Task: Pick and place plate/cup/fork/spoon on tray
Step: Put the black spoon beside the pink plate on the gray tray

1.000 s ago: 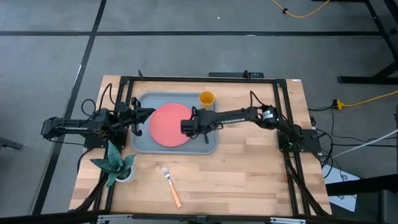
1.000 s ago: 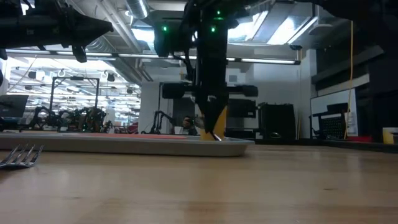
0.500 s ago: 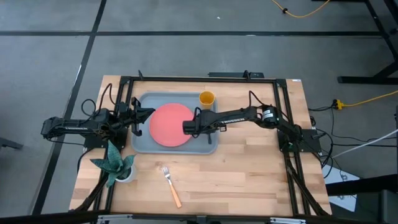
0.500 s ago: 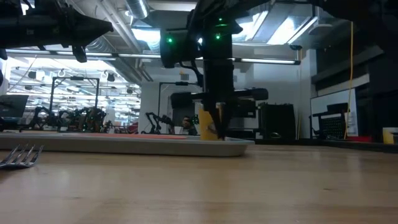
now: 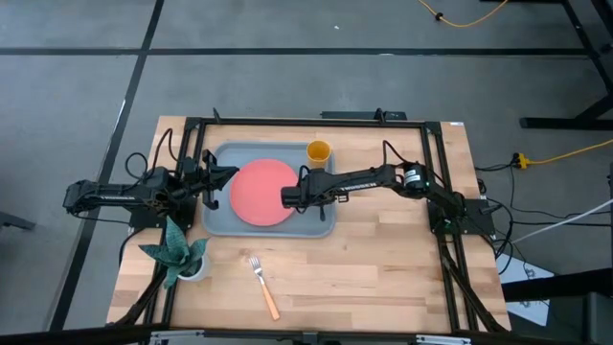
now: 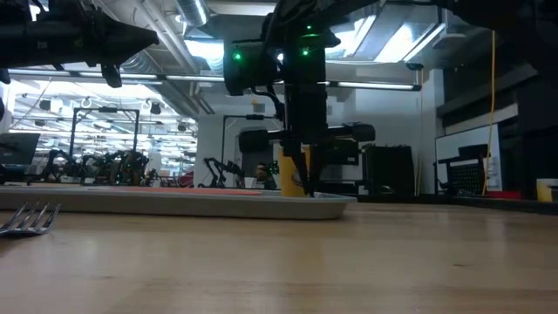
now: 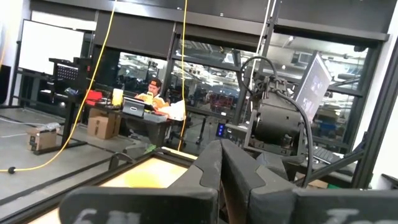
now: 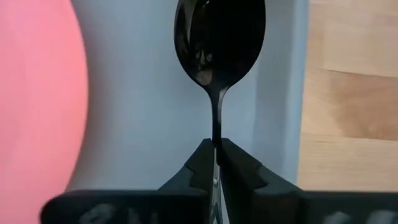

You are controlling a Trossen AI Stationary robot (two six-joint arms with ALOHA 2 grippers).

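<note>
Spoon point(image 8: 219, 43): on tray point(image 5: 218, 222), right of plate point(image 5: 261, 192), handle between right gripper's point(image 8: 216, 163) barely parted fingers.

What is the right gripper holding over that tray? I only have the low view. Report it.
Observer: The right gripper is pinching the handle of the spoon.
Operator: Tell me where the spoon's bowl is.
Observer: Over the bare strip of the tray, between the plate and the tray's rim.
Operator: Place the fork for me.
Observer: The fork lies on the wood off the tray, with its tines toward the tray and its handle toward the table's front edge.
</note>
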